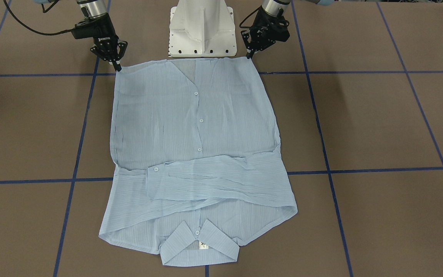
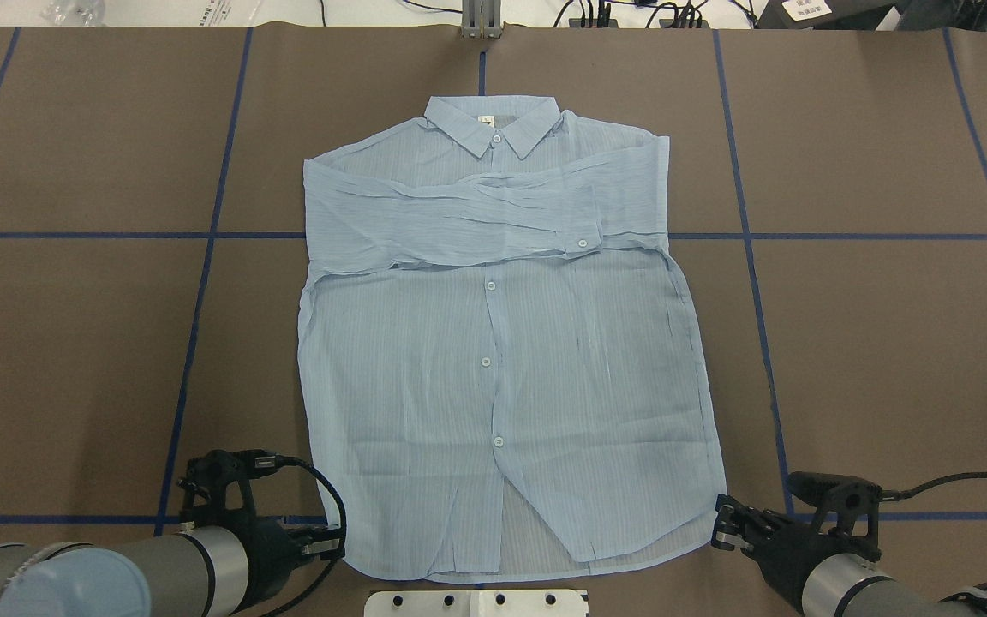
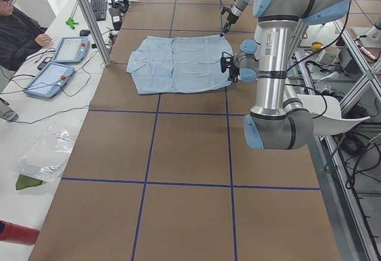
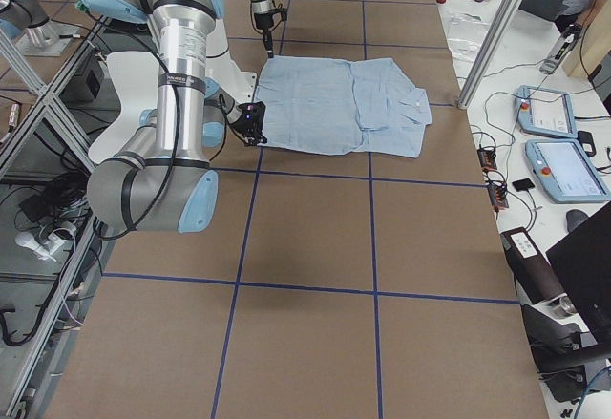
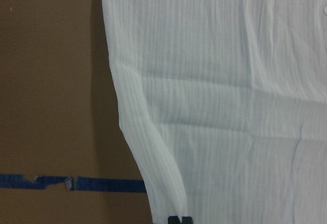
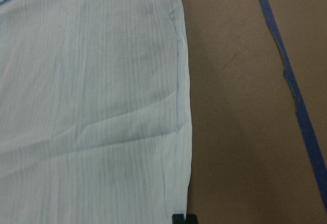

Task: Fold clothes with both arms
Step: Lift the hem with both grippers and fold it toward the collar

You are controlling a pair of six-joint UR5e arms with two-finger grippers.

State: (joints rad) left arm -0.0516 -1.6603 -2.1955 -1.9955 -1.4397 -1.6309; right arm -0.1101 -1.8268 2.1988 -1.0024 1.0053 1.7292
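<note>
**Shirt flat on table, both hem corners gripped**

We find the left gripper (image 2: 335, 547) clenched on the hem corner nearest it of the light blue shirt (image 2: 493, 360). The shirt lies flat and front-up at the middle of the brown table (image 2: 74, 343). Its pointed collar (image 2: 493, 124) is at the far end, and its sleeves (image 2: 459, 227) are folded across the chest. The fabric is thin, partly see-through, finely striped and lightly creased. Small round white buttons (image 2: 486, 362) run down the front. The right gripper (image 2: 721, 527) is clenched on the opposite hem corner.
</note>
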